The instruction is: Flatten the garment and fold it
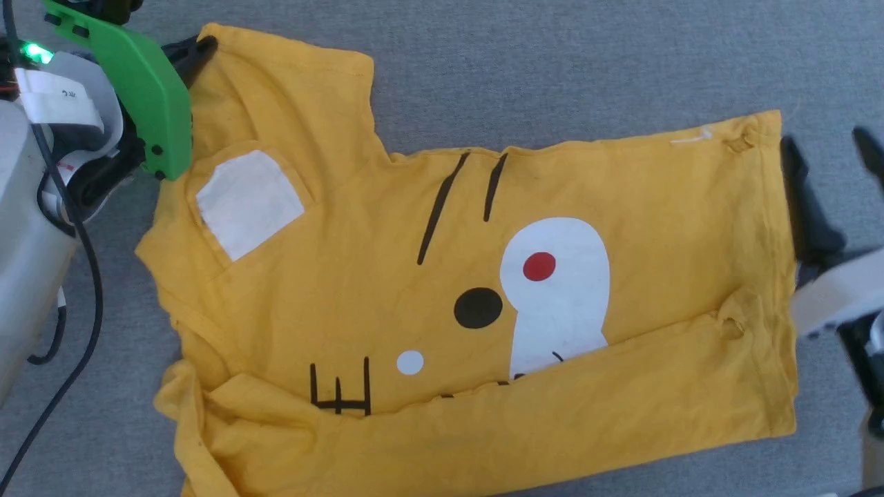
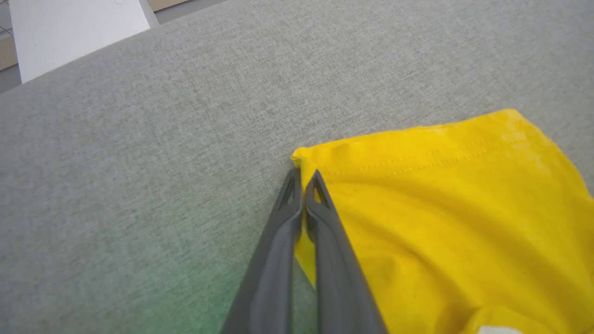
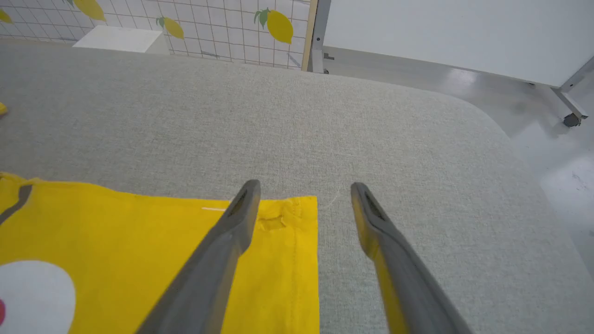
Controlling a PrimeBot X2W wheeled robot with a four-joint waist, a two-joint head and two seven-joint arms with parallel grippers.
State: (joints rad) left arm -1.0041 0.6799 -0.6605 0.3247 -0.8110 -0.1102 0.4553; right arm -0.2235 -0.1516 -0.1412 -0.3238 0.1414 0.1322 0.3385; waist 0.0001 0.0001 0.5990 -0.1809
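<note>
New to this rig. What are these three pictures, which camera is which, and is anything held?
This is a two-armed robot folding laundry. The wide picture comes from its head camera, looking down on a grey fabric surface where a yellow tiger-face T-shirt lies spread, its near edge folded over the print. The other two come from wrist cameras looking along each arm's two dark fingers. The left end effector is shut on a sleeve corner. The right end effector is open over the hem corner, holding nothing.
</note>
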